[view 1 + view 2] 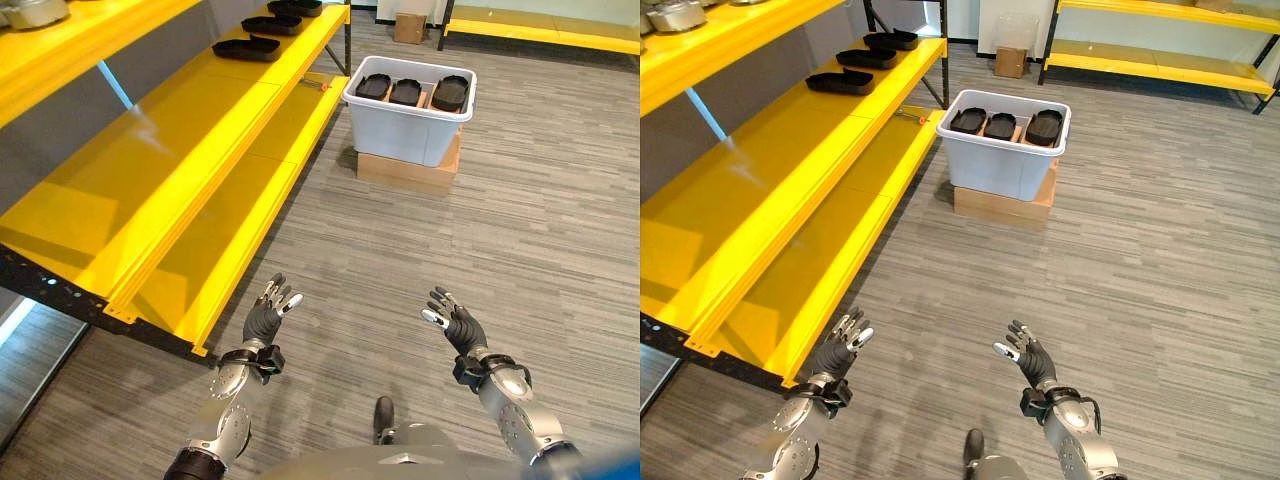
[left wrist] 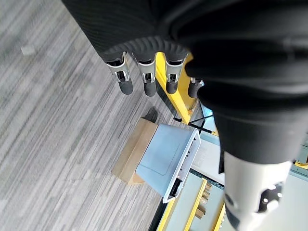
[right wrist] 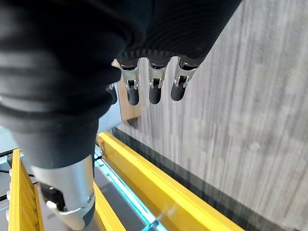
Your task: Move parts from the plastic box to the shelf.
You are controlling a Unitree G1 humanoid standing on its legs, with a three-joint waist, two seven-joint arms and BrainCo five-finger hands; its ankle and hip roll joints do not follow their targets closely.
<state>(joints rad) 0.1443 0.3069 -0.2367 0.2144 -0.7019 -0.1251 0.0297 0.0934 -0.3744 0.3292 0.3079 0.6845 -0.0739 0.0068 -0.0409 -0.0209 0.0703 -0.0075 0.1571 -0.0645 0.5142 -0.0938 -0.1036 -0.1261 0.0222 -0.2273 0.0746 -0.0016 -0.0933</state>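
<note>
A pale grey plastic box [image 1: 405,125] stands on a flat cardboard carton [image 1: 405,170] on the floor ahead, holding three black parts [image 1: 410,92] side by side. More black parts [image 1: 246,47] lie on the yellow shelf [image 1: 150,170] at the far left. My left hand [image 1: 268,318] and right hand [image 1: 455,322] hover well above the floor near me, both open and holding nothing, well short of the box. The box [image 2: 166,161] also shows past my left hand's fingers [image 2: 126,82] in the left wrist view.
The yellow shelf's lower board [image 1: 235,230] juts out along the left, its front edge close to my left hand. A cardboard carton [image 1: 409,27] and another yellow rack [image 1: 540,30] stand at the back. Grey striped floor [image 1: 520,220] spreads between me and the box.
</note>
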